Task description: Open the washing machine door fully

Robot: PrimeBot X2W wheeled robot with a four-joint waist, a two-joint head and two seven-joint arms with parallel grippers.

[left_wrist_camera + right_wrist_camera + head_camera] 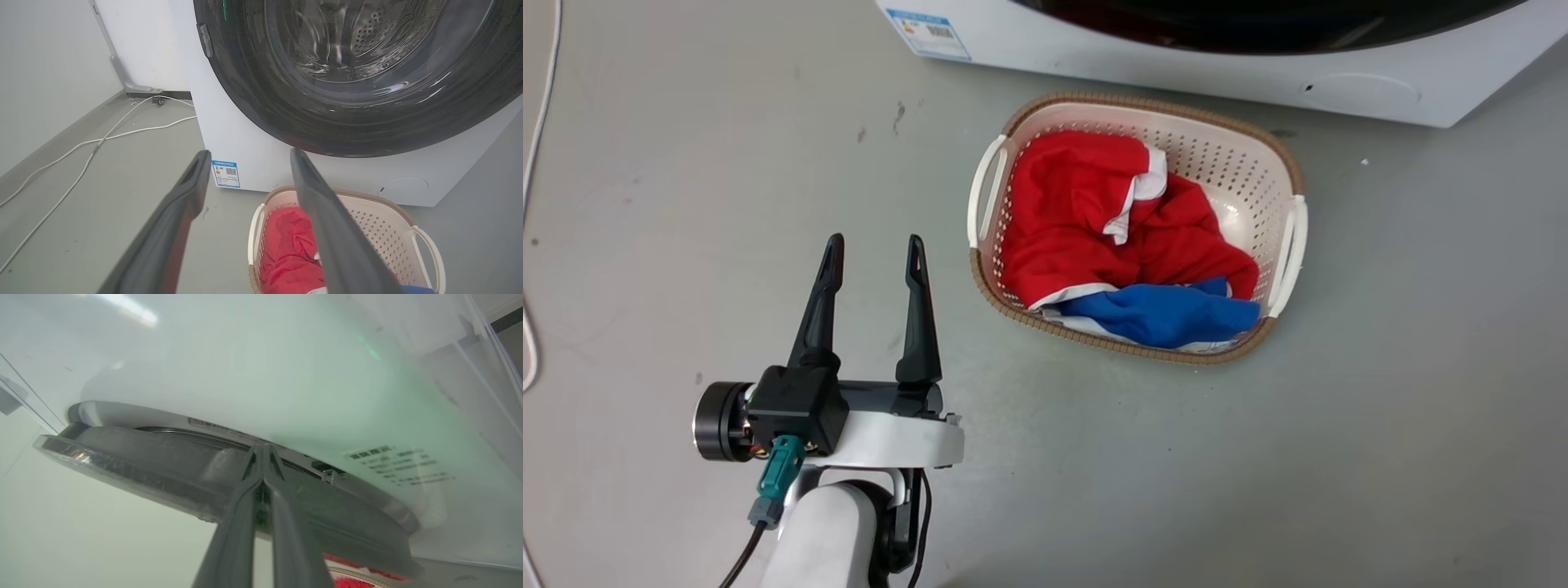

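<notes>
Two claws are in the pictures, and they are in different states. The left claw (875,245) is open, with its two dark fingers well apart and nothing between them, above the grey floor (686,204). To the right of this claw, apart from it, stands the cream laundry basket (1241,180) with a red garment (1070,212) and a blue garment (1168,314) inside.

Ahead of the left claw, beyond its fingertips, is the washing machine (229,134). In the left wrist view a blue label (226,173) on the white front shows in the space between the two fingers. The washing machine door (253,94) is above and ahead of the fingertips, and the steel drum is visible through its glass. To the left of this claw a white cable (102,139) lies on the floor.

The right claw (263,451) is closed, its fingers pressed together. Its tips are at the rim of the door, where a narrow dark gap shows between the black rim and the white front of the machine. I cannot tell whether the tips touch the rim or hook behind it.
</notes>
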